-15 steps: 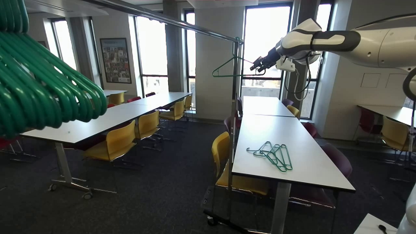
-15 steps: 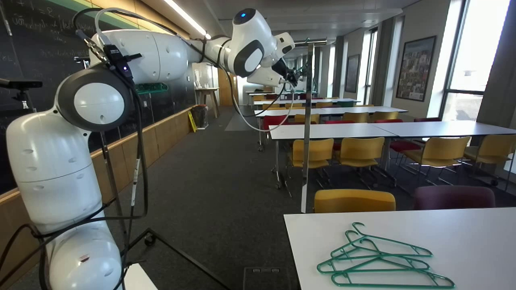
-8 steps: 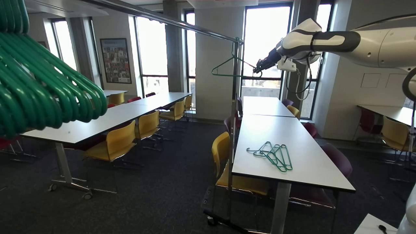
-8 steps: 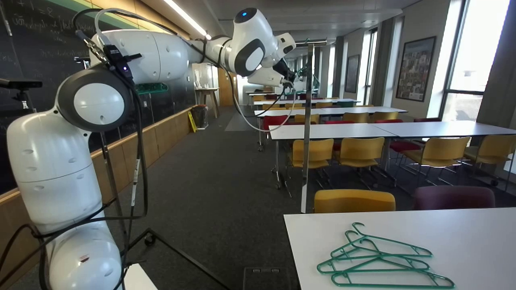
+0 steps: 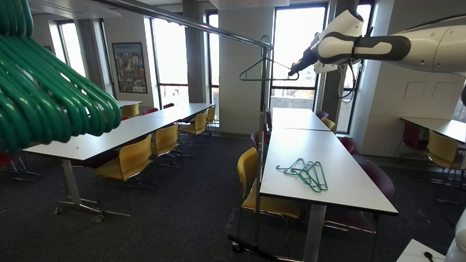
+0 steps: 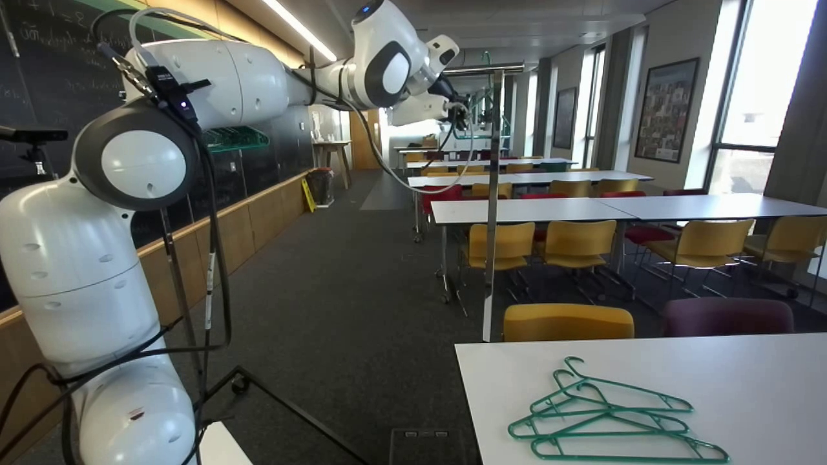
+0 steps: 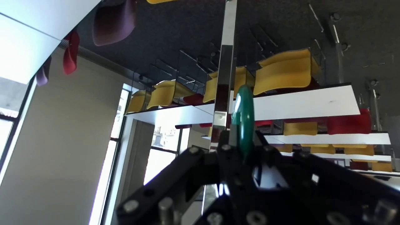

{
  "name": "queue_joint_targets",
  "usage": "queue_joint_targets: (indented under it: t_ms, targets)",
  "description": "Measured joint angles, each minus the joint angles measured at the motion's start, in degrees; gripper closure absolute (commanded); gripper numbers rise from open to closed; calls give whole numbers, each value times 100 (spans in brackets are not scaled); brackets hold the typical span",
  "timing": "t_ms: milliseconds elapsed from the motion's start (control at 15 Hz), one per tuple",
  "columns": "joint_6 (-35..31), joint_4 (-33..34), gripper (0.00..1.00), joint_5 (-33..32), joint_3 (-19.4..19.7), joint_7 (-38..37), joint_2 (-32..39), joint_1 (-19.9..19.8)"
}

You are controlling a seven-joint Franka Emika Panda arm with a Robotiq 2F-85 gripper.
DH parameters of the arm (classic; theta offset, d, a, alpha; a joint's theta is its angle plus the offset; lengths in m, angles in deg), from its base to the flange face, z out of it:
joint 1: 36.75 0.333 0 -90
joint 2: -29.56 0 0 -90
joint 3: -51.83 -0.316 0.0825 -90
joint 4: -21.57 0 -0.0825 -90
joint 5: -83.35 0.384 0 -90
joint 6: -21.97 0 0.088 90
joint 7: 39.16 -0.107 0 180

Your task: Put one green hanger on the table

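The jaws are clamped on the green hanger, which is up in the air at the end of the metal rail, higher than the tabletop and well apart from it. They bite its sloping shoulder just above the rounded corner nearest the robot arm; in the wrist view that green bend pokes out from between them. The hook rises higher than the rail, though from here I can't tell whether it touches the metal. I'd call this the unhooking step, with all the carrying left to do.

It looks like glossy plastic, so I'd expect it to weigh next to nothing, stiff along each bar but springy across the triangle, and rather slippery. A firm squeeze shouldn't hurt it, I think, but a sideways wrench with the hook caught on the rail or the pole might bend or snap something. Held by one corner, most of it juts out past the grip, so it may twist or droop between the jaws once nothing else bears its weight. The neck under the hook would balance better; this shoulder at least gives a straight stretch to clamp. On the tabletop a few other hangers lie overlapping, and I'd lay this one beside them rather than across them, lest the hooks tangle, letting go only when it lies flat.
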Motion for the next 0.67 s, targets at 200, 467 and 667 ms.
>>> queue_joint_targets:
  t_ms: [200, 467, 667]
  targets:
    - [218, 126, 98, -641, -77, -95, -156, 52]
    - [1071, 614, 98, -1128, -202, -58, -18, 95]
    - [1743, 1192, 98, -1323, -252, -21, 363, 183]
